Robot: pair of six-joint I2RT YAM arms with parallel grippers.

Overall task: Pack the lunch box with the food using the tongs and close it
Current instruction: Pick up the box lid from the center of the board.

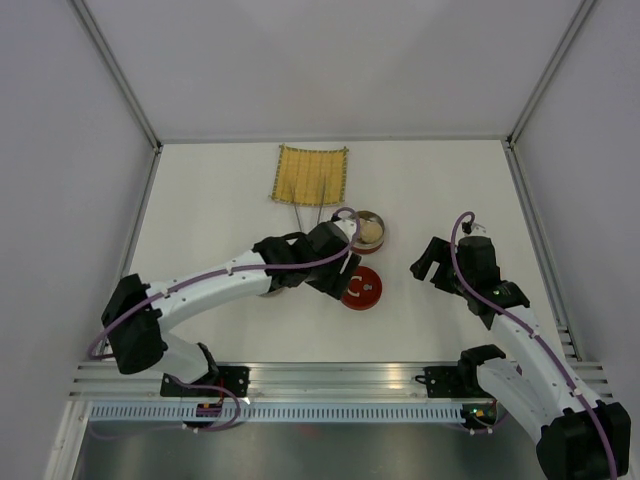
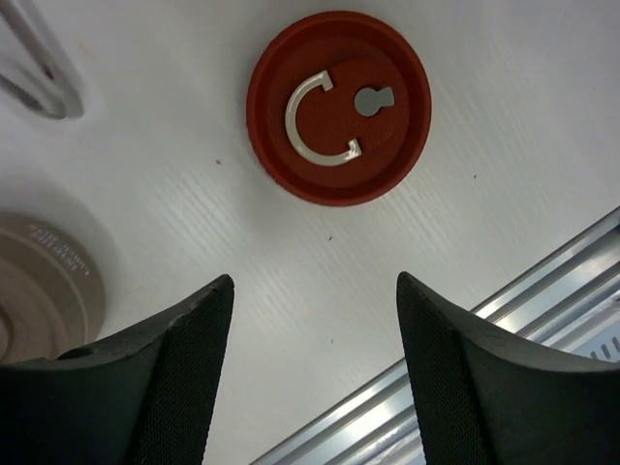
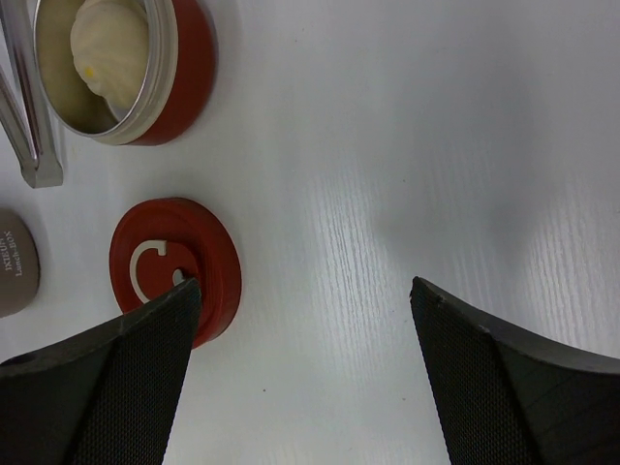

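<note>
The lunch box [image 3: 186,60] is a round red tin with a steel inside, standing open with one white bun [image 3: 108,39] of the food in it; in the top view the lunch box [image 1: 381,233] is below the mat. Its red lid [image 2: 337,107] with a metal ring lies flat on the table, apart from the tin. The silver tongs [image 3: 29,136] lie on the table to the left of the tin. My left gripper [image 2: 315,286] hovers open and empty just short of the lid. My right gripper [image 3: 305,291] is open and empty to the right of the lid [image 3: 174,266].
A yellow woven mat [image 1: 312,175] lies at the back. A beige-grey round piece with lettering [image 2: 39,291] sits left of the lid, mostly under my left arm. The metal rail [image 1: 330,378] runs along the near table edge.
</note>
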